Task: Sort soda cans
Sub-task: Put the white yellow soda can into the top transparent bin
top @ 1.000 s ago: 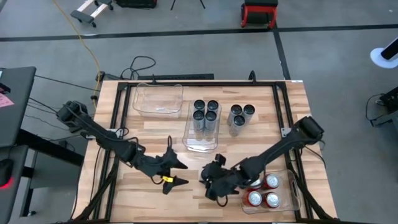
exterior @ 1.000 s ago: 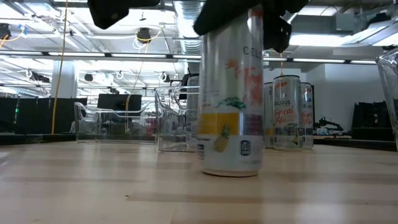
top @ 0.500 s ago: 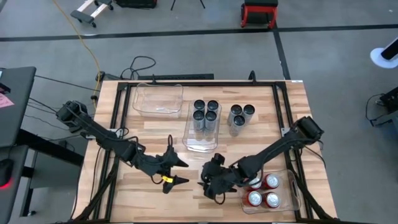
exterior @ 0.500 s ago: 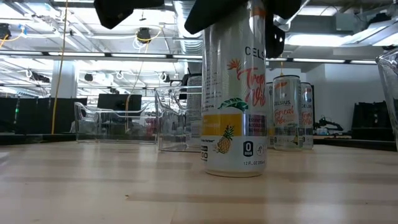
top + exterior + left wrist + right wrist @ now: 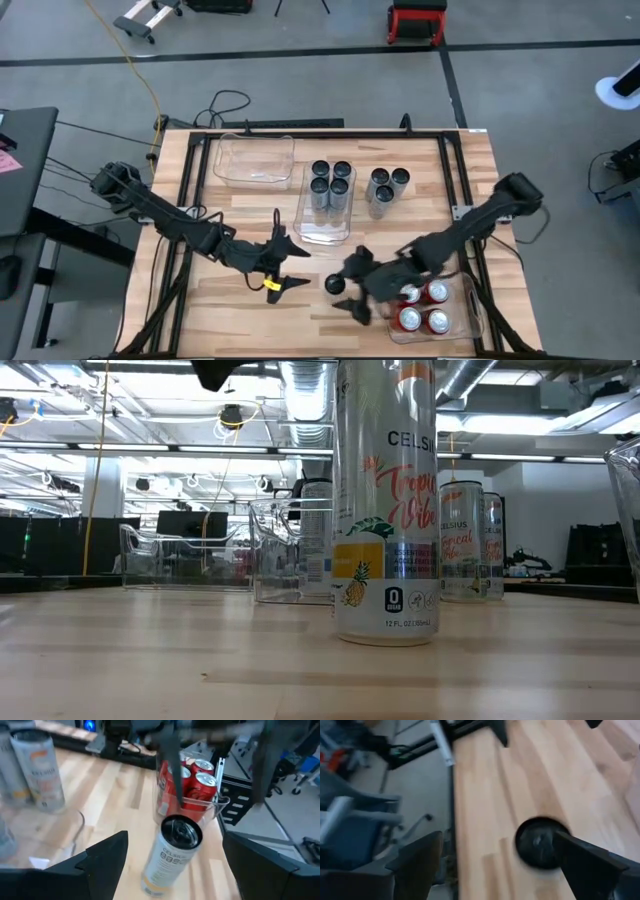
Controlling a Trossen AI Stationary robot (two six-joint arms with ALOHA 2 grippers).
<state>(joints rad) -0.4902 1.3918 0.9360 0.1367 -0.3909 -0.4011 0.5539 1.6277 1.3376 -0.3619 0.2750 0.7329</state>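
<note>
Standing upright on the wooden table (image 5: pixel 240 215), a silver-grey can (image 5: pixel 335 283) is seen alone, free of both grippers. Just beside it, on the side toward the bin of red cans (image 5: pixel 425 306), the right gripper (image 5: pixel 360 283) is held with its fingers spread wide and empty. On the can's other side, a little apart, the left gripper (image 5: pixel 283 267) is likewise held wide and empty. Four dark cans (image 5: pixel 330 180) are kept in a clear bin (image 5: pixel 322 232) farther back, with silver-grey cans (image 5: pixel 386 187) beside it.
</note>
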